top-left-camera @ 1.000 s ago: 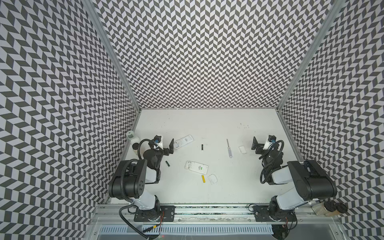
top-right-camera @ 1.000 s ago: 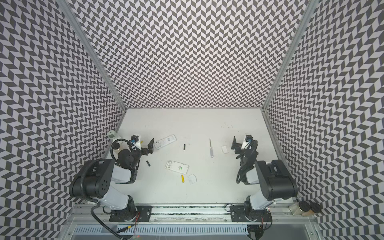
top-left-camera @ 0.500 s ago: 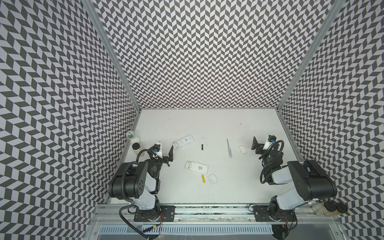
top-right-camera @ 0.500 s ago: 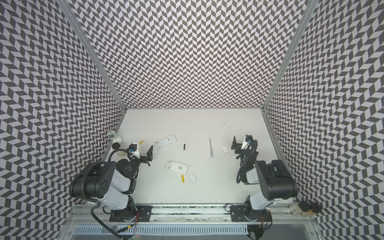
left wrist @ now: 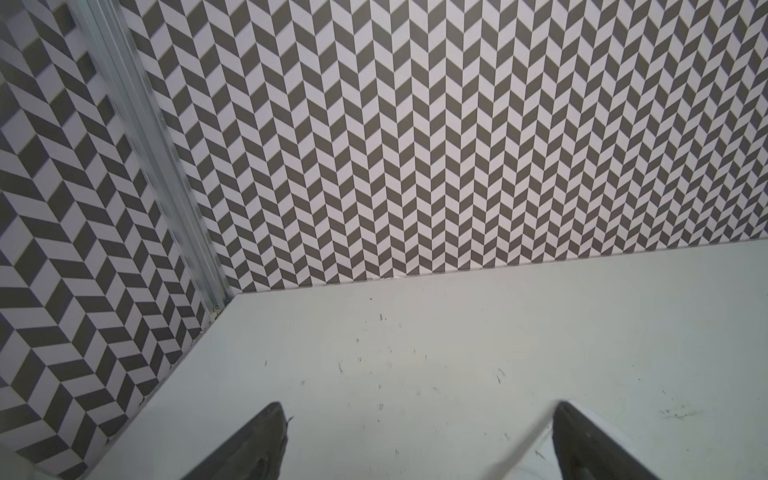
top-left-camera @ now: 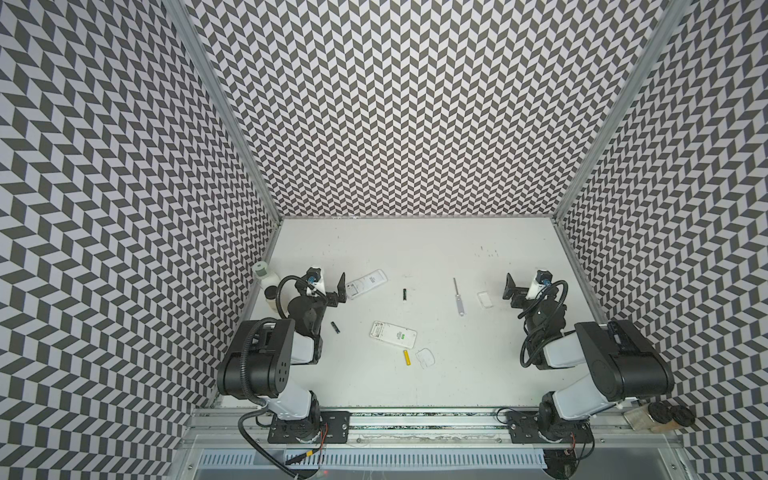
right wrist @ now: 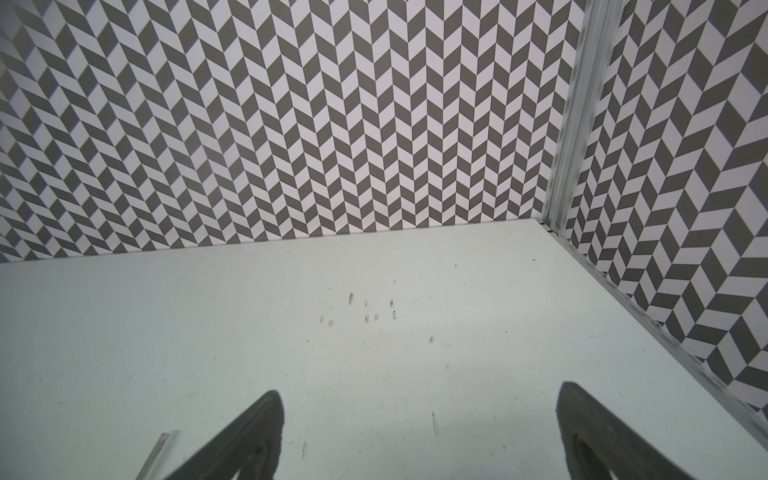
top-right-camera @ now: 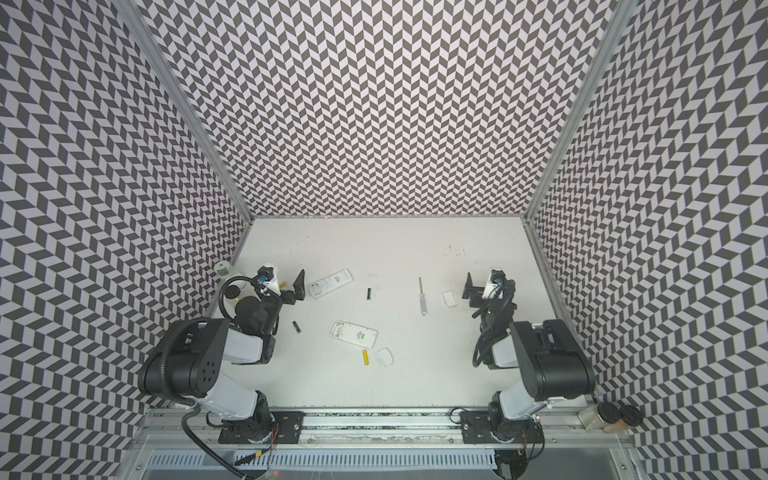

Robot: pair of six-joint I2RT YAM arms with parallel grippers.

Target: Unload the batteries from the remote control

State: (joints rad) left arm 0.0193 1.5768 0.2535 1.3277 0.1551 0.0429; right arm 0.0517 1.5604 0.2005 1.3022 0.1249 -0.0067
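Left of centre, slim black cylindrical battery (top-left-camera: 336,327) lies near-to-far just nearer than gaping, empty left gripper (top-left-camera: 326,291); right gripper (top-left-camera: 524,293) likewise open, farther off.

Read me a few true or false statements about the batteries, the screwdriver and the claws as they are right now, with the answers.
1. Both claws are open and empty. True: the left claw and the right claw hold nothing.
2. The screwdriver is gripped by the right claw. False: it lies on the table, apart from both claws.
3. A yellow battery lies loose near a remote. True.
4. Both black batteries sit inside a remote. False: one black battery and a second black battery lie loose on the table.
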